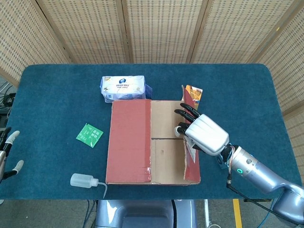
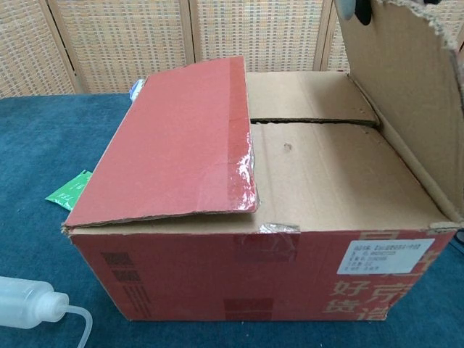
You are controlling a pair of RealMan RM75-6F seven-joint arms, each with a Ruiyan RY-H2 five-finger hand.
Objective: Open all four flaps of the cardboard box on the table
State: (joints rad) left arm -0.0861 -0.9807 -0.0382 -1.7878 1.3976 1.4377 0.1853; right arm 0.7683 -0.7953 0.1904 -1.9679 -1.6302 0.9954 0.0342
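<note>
A: Cardboard box (image 1: pixel 152 142), mid-table, just in front of the tissue pack (image 1: pixel 124 88). Its right flap (image 2: pixel 406 94) stands near upright; the left flap (image 2: pixel 174 141) lies nearly closed over the two inner flaps.

B: Hands?

A: Right hand (image 1: pixel 202 134) pinches the right flap's free edge. Left hand (image 1: pixel 7 154), well left of the box, holds nothing, fingers apart.

B: Handling?

A: Probably light, stiff board hinging at creases; take each flap at its free edge, mid-length.
</note>
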